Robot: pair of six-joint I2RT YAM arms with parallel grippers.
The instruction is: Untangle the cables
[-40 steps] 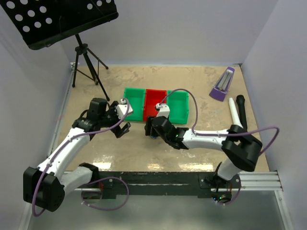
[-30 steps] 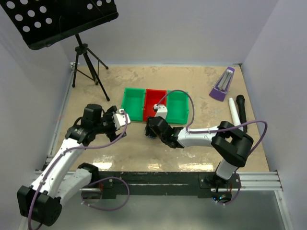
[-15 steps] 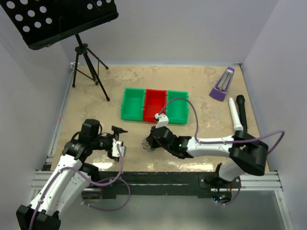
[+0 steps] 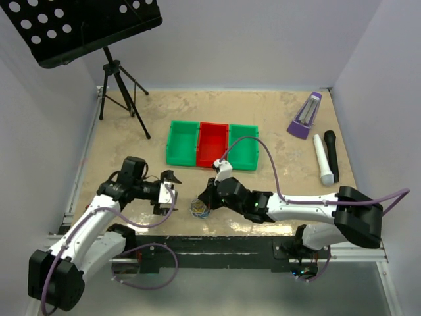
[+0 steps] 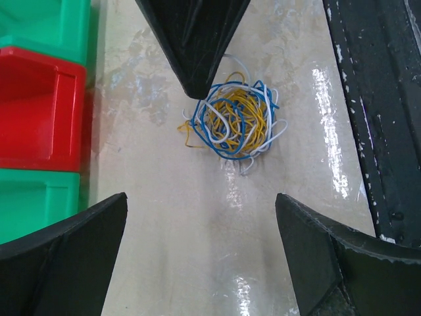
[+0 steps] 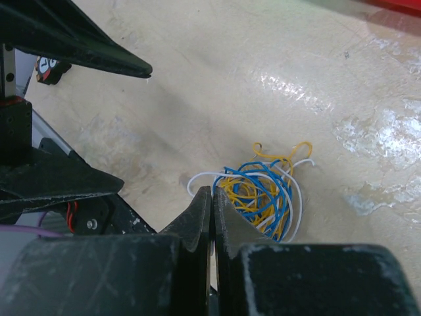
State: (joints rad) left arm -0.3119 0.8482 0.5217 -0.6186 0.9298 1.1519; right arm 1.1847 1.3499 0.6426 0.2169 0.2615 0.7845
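Two states to keep apart: your right fingers (image 6: 197, 220) are pressed together with no gap showing, while your left fingers (image 5: 66, 260) are spread wide and hold nothing. You cannot tell whether the right pair has a strand pinched between its tips. Those tips sit at the edge of the wad, touching or just short of a white loop.

Just beyond them are the cables (image 5: 237, 122), white, yellow-orange and blue-teal, wound into one tight ball, with the surface (image 5: 197, 217) below. From the left fingers the ball is ahead and roughly centred between them, not touching either, with the right pair's tips at its far side. Off to one side of the left fingers stand the red bin (image 5: 39, 112) and green bins (image 5: 39, 29).

The risk, as I judge it, is that nothing pins the ball. If you pull with the right fingers alone, the whole wad will likely drag along or cinch tighter. If you bring the left fingers in carelessly, they could strike the right pair or scoop several strands at once.
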